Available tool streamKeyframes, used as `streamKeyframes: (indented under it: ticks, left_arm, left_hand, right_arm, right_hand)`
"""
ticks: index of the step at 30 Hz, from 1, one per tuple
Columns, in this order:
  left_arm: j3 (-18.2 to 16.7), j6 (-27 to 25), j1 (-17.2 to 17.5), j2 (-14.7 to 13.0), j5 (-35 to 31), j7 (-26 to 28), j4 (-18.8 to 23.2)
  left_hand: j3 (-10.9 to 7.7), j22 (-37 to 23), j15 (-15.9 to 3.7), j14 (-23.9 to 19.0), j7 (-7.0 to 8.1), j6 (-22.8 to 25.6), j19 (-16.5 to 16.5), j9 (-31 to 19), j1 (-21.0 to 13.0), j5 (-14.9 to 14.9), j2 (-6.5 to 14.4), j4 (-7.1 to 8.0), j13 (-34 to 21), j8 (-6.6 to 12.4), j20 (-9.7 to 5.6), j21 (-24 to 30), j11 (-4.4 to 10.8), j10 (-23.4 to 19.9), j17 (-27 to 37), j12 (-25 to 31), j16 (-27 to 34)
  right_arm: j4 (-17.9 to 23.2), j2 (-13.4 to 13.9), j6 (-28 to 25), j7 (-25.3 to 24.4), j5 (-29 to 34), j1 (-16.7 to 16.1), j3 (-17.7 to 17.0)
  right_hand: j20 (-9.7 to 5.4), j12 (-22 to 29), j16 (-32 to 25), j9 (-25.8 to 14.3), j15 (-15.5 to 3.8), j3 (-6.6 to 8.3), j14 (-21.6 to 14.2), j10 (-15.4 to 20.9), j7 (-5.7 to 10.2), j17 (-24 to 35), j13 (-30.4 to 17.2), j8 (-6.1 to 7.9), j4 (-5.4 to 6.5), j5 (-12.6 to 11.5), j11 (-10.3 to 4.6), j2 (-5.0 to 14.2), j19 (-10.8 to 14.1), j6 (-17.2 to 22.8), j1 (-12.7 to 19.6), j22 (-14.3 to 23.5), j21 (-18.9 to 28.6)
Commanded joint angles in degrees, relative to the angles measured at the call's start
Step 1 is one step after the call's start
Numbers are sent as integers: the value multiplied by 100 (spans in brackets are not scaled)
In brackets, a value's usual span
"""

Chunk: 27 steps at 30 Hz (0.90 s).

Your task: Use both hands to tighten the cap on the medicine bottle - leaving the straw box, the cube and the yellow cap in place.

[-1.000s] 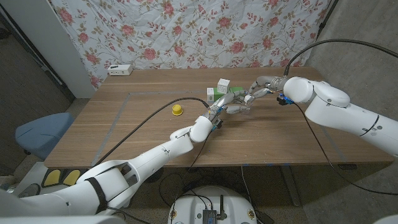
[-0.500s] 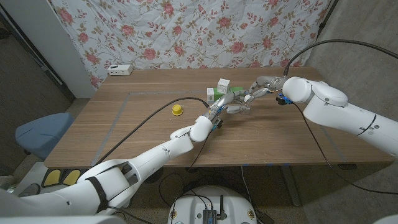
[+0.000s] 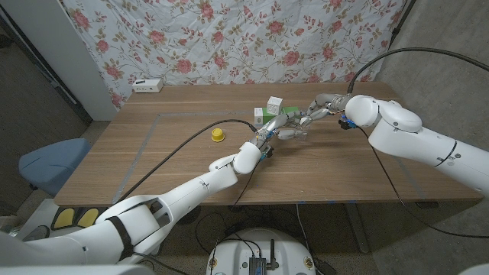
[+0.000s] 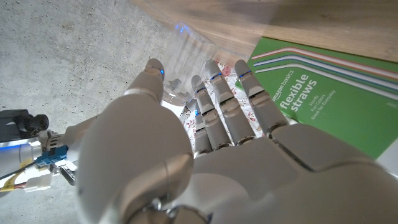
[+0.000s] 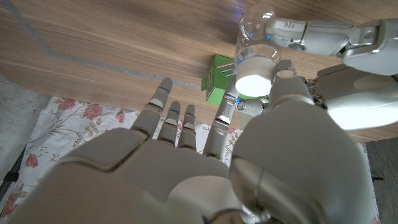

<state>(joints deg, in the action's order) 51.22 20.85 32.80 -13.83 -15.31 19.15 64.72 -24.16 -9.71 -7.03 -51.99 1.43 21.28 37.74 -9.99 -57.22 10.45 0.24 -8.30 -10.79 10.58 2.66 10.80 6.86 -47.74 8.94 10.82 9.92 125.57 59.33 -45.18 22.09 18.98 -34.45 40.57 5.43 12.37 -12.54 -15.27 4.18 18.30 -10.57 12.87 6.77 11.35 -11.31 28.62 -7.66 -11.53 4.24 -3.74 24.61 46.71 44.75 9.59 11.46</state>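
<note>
The clear medicine bottle (image 3: pixel 296 127) is held in the air right of mid-table, just in front of the green straw box (image 3: pixel 289 112). My left hand (image 3: pixel 280 132) grips its body; in the left wrist view the fingers (image 4: pixel 217 106) wrap the clear bottle (image 4: pixel 185 55) beside the straw box (image 4: pixel 311 93). My right hand (image 3: pixel 314 114) reaches in from the right and pinches the white cap (image 5: pixel 255 79) between thumb and a finger. The white cube (image 3: pixel 274 104) sits on top of the box. The yellow cap (image 3: pixel 218 135) lies to the left, apart from both hands.
The white part at the left of the straw box is its own end. A black cable (image 3: pixel 191 142) runs across the table along my left arm. A white power strip (image 3: pixel 147 85) lies at the far left edge. A blue chair (image 3: pixel 46 164) stands off the table's left side.
My right forearm has shifted slightly left while its hand stays on the cap. The left hand, bottle, box, cube and yellow cap have not moved.
</note>
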Motion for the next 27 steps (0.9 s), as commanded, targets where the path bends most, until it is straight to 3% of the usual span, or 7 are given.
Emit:
streamKeyframes:
  ticks: [1, 27]
  left_arm:
    - [-7, -8, -1, 5, 15, 22, -14]
    - [-4, -4, 10, 8, 31, 27, -2]
  left_hand:
    - [-46, -13, -420, -59, 38, 24, -12, -33, 25, 34, 39, 7, -23, 29, -26, 25, 136, -155, 27, 36, 5]
    - [-81, -13, -413, -68, 46, 36, -11, -34, 47, 31, 27, 8, -23, 28, -13, 27, 138, -140, 28, 31, 6]
  right_arm:
    - [-38, -119, -119, -131, 110, 28, 102]
    - [47, -321, -850, -259, 636, 205, 563]
  right_hand:
    - [-22, 43, -52, -20, -34, -20, -78, 109, -21, 11, -18, 56, 15, 24, -5, 6, 55, 116, -75, 21, 23]
    - [39, 117, -130, 40, -191, -119, -421, 578, -69, 14, -11, 287, 94, 30, -114, 63, 230, 778, -368, 24, 22]
